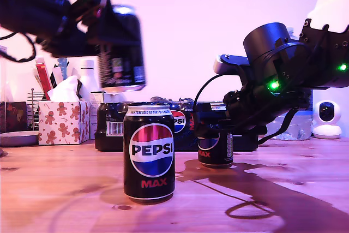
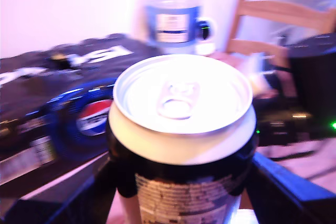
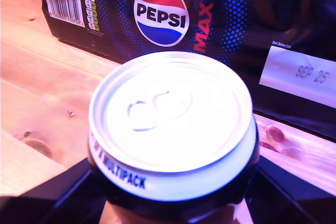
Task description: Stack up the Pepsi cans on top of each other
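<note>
One Pepsi can (image 1: 149, 154) stands free and upright on the wooden table (image 1: 54, 189) at the front middle of the exterior view. My first gripper (image 1: 121, 39) is shut on a second Pepsi can (image 1: 124, 66), held in the air above and slightly toward the exterior view's left of the free can; it looks motion-blurred. The first wrist view shows that can's silver lid (image 2: 181, 93) between the fingers (image 2: 286, 187). My second gripper (image 1: 214, 128) is shut on a third Pepsi can (image 1: 215, 155) resting on the table behind the free can, its lid (image 3: 170, 108) filling the second wrist view.
The dark wrapped Pepsi multipack (image 1: 109, 126) lies behind the cans. A gingerbread tissue box (image 1: 62, 121) stands at the exterior view's left, a small white camera (image 1: 327, 118) at its right. A water bottle (image 2: 173, 9) and a wooden chair (image 2: 278, 24) stand further back.
</note>
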Controlling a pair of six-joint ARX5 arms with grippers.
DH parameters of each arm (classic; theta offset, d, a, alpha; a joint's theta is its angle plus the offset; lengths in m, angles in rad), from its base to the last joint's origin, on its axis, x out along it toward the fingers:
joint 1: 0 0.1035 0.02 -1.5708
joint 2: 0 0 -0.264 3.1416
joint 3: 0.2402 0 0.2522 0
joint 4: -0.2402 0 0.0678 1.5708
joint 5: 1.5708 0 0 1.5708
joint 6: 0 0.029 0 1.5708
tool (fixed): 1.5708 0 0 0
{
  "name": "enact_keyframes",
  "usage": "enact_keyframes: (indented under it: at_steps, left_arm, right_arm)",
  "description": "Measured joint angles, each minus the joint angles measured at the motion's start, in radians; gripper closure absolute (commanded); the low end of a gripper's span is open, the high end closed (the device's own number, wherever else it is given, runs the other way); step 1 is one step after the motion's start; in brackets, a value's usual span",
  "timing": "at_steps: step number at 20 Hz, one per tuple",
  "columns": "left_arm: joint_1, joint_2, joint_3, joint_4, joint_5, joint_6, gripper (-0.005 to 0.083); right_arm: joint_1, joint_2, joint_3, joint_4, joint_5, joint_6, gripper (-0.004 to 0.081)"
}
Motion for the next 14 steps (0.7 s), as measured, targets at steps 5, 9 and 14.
enact_keyframes:
  at_steps: [5, 9, 14]
  left_arm:
    - [-0.045, 0.000, 0.000, -0.011, -0.004, 0.000, 0.0330]
    - [-0.049, 0.000, 0.000, -0.022, -0.011, 0.000, 0.0329]
    - [-0.072, 0.000, 0.000, -0.031, -0.008, 0.000, 0.0329]
  right_arm:
    - [0.000, 0.000, 0.000, 0.000, 0.000, 0.000, 0.0401]
    - [0.000, 0.000, 0.000, 0.000, 0.000, 0.000, 0.0401]
    - [0.000, 0.000, 0.000, 0.000, 0.000, 0.000, 0.0401]
